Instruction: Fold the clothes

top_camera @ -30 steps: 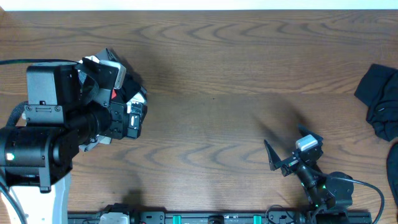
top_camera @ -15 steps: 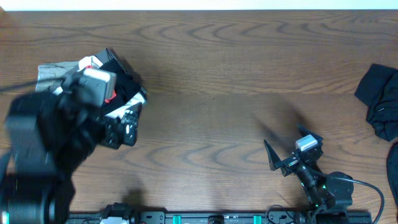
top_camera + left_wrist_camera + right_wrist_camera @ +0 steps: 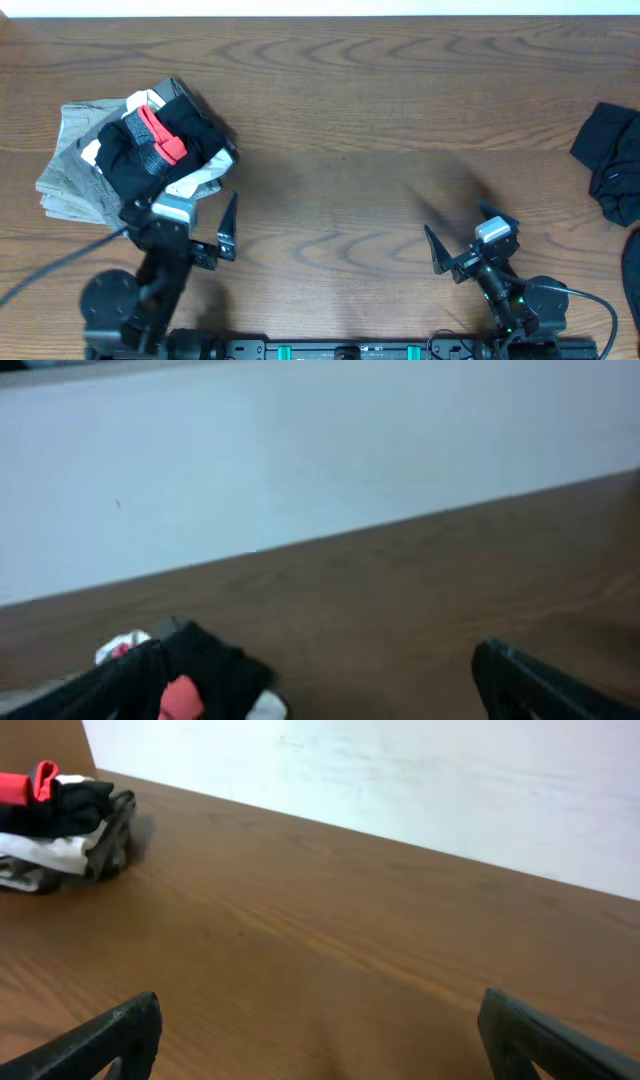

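The black trousers [image 3: 130,162] lie folded on top of the pile of folded clothes [image 3: 72,172], with the coral-red waistband edge [image 3: 160,136] facing up. The left gripper [image 3: 182,218] sits just beside the pile on its near side, jaws spread wide and empty. The right gripper [image 3: 460,231] sits well apart from the pile, also spread and empty. A loose dark garment [image 3: 612,160] lies farther from the pile still, beyond the right gripper.

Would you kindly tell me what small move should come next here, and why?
Probably draw the left gripper back and down to rest, keeping the right one still. The folded pile at left looks done, and the left gripper, like the right, stands open and empty.
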You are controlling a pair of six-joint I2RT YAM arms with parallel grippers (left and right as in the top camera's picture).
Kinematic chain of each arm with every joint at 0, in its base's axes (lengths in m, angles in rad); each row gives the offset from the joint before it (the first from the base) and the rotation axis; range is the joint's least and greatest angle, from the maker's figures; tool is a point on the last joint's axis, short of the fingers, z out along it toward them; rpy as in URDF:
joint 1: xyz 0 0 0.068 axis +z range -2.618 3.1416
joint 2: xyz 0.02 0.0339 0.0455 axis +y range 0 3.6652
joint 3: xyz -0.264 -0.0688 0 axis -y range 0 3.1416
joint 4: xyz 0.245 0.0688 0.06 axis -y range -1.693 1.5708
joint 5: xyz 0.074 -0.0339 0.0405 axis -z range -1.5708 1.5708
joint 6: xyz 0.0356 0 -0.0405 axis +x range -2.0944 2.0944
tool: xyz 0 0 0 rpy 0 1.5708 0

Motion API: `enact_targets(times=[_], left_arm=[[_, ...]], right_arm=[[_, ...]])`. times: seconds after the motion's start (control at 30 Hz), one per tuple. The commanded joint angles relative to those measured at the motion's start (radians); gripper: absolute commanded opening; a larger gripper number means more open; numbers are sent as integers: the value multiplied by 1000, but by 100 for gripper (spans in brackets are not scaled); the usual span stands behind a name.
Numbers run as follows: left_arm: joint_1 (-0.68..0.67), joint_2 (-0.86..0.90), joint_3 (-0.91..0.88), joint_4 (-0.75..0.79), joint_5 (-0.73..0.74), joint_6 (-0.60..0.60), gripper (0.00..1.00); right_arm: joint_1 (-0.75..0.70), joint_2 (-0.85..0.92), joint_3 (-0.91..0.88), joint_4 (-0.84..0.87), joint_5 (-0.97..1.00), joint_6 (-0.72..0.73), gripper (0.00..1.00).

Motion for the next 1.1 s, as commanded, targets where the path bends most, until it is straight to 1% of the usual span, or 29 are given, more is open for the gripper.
enact_targets(times=[0.0, 0.17, 0.33, 0.5, 0.67, 0.8, 0.9, 1.07], left_arm=[[-3, -92, -111, 66, -2, -39, 98], [-4, -200, -270, 224, -2, -40, 98], [-4, -256, -393, 381, -3, -39, 98], [-5, -308, -489, 468, -31, -39, 98], [-5, -306, -566, 574, -44, -31, 98], [-5, -306, -615, 608, -51, -30, 98], [-5, -306, -615, 525, -51, -31, 98], [-5, -306, -615, 465, -51, -31, 98]], right_arm=[[-5, -5, -4, 0, -7, -10, 99], [-5, -5, -4, 0, -7, -10, 99], [-5, -5, -4, 0, -7, -10, 99], [-5, -5, -4, 0, -7, -10, 99], [-5, -5, -4, 0, -7, -10, 99], [-5, -5, -4, 0, -7, -10, 99], [-5, -5, -4, 0, -7, -10, 99], [-5, -5, -4, 0, -7, -10, 99]])
